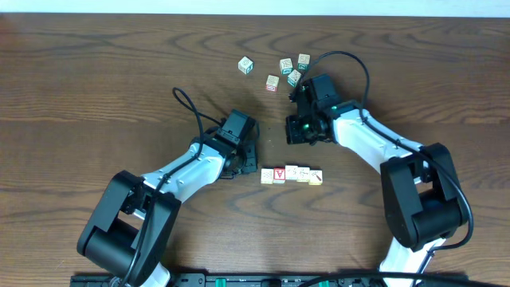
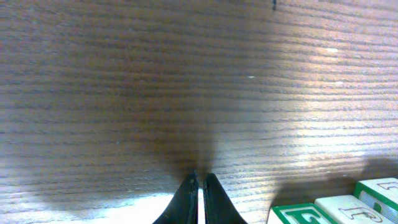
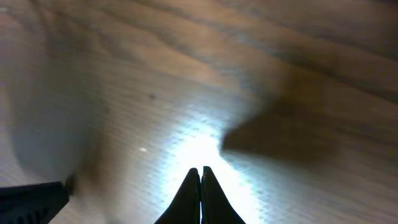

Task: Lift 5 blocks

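Five pale blocks (image 1: 292,174) lie touching in a short row on the wooden table, the second from the left showing a red upside-down A. My left gripper (image 1: 245,166) is low over the table just left of the row, shut with nothing in it. In the left wrist view its shut tips (image 2: 199,180) point at bare wood, and three of the blocks (image 2: 348,208), green-printed on this side, show at the bottom right. My right gripper (image 1: 300,134) hangs behind the row, shut and empty. The right wrist view shows its shut tips (image 3: 201,171) over bare, brightly lit wood.
Several loose cubes with teal, green or pinkish prints lie at the back: one (image 1: 245,65) on its own, the others (image 1: 288,72) clustered beside the right arm's wrist. A dark object (image 3: 31,200) pokes in at the lower left of the right wrist view.
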Controlling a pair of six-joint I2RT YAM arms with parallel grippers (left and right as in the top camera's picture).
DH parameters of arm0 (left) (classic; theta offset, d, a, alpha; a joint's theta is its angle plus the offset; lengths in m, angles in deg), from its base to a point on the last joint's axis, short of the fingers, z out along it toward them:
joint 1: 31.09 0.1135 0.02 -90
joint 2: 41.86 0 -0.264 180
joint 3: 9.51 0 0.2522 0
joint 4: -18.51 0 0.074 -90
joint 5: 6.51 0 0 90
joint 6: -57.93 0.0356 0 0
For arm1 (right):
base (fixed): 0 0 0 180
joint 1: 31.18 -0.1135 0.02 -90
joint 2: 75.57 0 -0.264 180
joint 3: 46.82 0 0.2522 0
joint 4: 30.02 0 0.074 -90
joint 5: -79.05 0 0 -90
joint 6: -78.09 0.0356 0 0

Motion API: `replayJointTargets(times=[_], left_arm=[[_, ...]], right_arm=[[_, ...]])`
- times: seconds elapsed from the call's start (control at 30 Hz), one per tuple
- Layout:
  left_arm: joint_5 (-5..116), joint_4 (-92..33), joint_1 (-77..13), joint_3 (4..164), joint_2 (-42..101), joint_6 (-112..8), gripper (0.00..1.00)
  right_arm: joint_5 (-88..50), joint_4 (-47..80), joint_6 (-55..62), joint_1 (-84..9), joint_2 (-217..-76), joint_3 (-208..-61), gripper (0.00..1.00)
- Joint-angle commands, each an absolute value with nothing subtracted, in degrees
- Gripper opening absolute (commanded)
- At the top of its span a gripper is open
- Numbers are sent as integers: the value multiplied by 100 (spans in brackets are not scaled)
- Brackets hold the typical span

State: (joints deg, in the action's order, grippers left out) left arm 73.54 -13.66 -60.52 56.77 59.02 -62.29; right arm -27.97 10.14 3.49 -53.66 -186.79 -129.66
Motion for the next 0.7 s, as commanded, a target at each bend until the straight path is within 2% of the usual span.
replayJointTargets(times=[0.0,0.67], left_arm=[[7673,-1539,-5932,5497,6083,-6236,8],[7669,-1602,-5821,5497,6083,-6174,8]], right_arm=[[-2662,1171,524,-5458,-18736,-13038,1],[-2710,2106,740,-5692,-18736,-13034,1]])
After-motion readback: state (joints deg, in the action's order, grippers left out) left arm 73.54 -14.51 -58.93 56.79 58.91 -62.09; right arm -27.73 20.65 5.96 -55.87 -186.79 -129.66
